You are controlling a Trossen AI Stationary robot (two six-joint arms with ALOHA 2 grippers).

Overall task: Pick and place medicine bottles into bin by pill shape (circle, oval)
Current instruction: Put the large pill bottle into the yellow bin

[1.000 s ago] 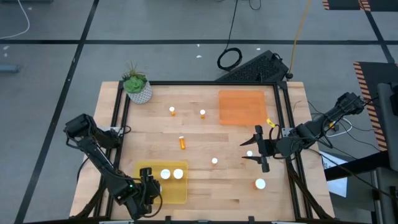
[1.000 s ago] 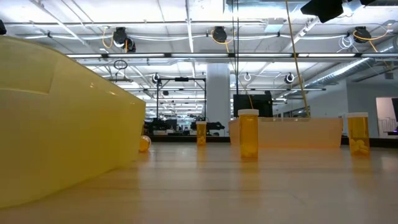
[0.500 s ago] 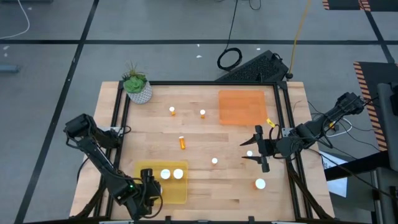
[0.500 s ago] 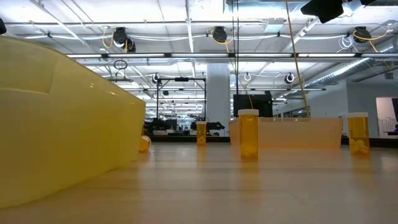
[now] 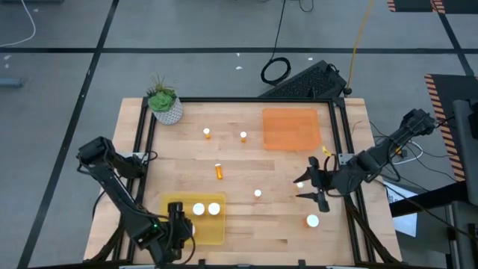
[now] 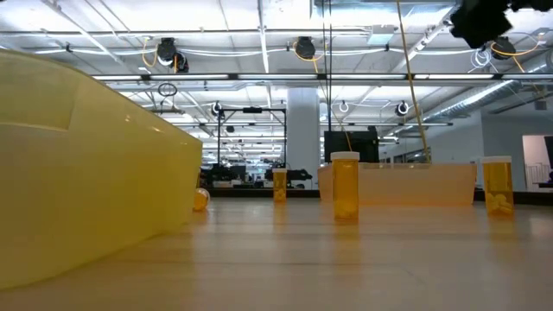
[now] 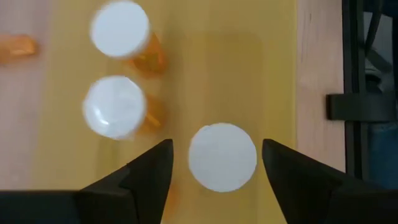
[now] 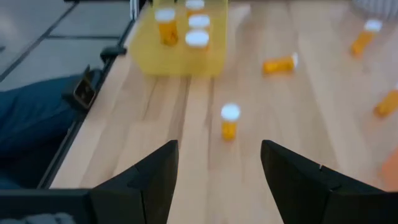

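Note:
My left gripper (image 7: 217,163) hangs open over the yellow bin (image 5: 218,230) at the near left. Its fingers stand on either side of the white cap of an upright medicine bottle (image 7: 222,156), with a gap on each side. Three more bottles (image 7: 114,106) (image 7: 120,28) stand in that bin. My right gripper (image 5: 300,187) is open, up in the air near the right edge, over a standing bottle (image 6: 497,185). Another bottle (image 8: 230,121) stands ahead of it on the table. The orange bin (image 5: 291,128) lies at the far right.
On the wood one bottle (image 5: 219,171) lies on its side at mid-table, two (image 5: 207,134) (image 5: 243,137) stand farther back and one (image 5: 312,221) stands near the right front corner. A white pot with a green plant (image 5: 165,105) sits at the far left corner.
My right gripper has moved a little toward the table's near edge and right edge, staying open and high above the bottles. No bottle has moved.

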